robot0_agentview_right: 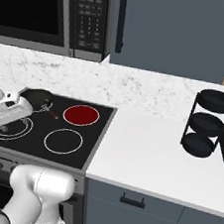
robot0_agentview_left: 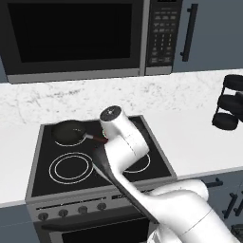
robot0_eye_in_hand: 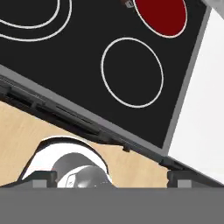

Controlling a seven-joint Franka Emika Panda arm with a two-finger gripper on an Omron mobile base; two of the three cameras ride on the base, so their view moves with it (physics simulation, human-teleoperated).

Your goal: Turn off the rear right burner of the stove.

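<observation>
Saw the stove [robot0_agentview_right: 40, 139] set into the white counter [robot0_agentview_right: 143, 153], black glass top over a grey steel front with a row of small dark knobs [robot0_agentview_left: 83, 209] along the panel. Found the rear right burner [robot0_agentview_right: 81, 115] glowing as a solid red disc at the back right corner of the glass, close to the marbled backsplash; picked it up again in the hand view [robot0_eye_in_hand: 161, 15], cut by the upper edge of that picture. Noted just in front of it the front right zone [robot0_agentview_right: 63, 140], a single thin white ring, unlit, and to the left the larger double-ringed zone [robot0_agentview_left: 71, 167]. Spotted a black frying pan [robot0_agentview_left: 69, 132] on the rear left zone, its reddish handle [robot0_agentview_right: 52, 112] pointing toward the red disc and stopping just short of it. Placed the gripper [robot0_eye_in_hand: 111, 179] above the glass top, over its left part near the double-ringed zone, looking down on the glass and the stove's front edge; fingertips [robot0_eye_in_hand: 43, 178] stood well apart at the bottom corners of the hand view, nothing between them, touching nothing. Registered a microwave [robot0_agentview_left: 76, 35] with keypad above the stove, grey-blue cabinet doors beside it, and a dark three-tier round rack [robot0_agentview_right: 207, 124] on the counter well to the right.
</observation>
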